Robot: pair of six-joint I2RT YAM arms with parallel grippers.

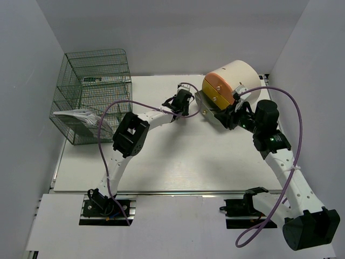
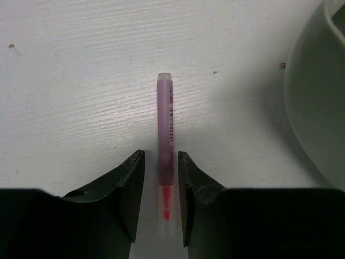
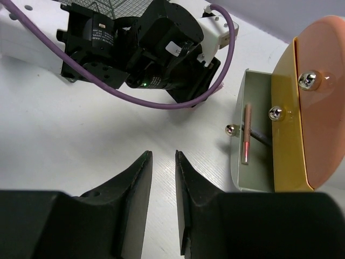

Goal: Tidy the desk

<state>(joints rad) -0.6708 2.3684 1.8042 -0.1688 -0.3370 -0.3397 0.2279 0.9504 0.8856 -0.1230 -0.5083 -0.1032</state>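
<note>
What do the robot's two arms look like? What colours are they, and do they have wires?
Both arms have white links with chunky black joints. A purple cable loops along the left arm and another purple cable along the right. The left gripper and right gripper each have two dark, curved fingers.

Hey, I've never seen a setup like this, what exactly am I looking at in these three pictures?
Two robot arms are bolted to a white desk. One picture looks down from above; the other two come from cameras on each wrist, with dark jaws at the bottom.

On the desk stand a green wire rack holding papers and a cream cylinder with an orange face, its small drawer pulled open with a pen inside.

The left gripper straddles a purple pen lying on the desk. Its jaws sit close on both sides; whether they are gripping it is unclear. The right gripper holds nothing, its jaws slightly apart near the drawer.
</note>
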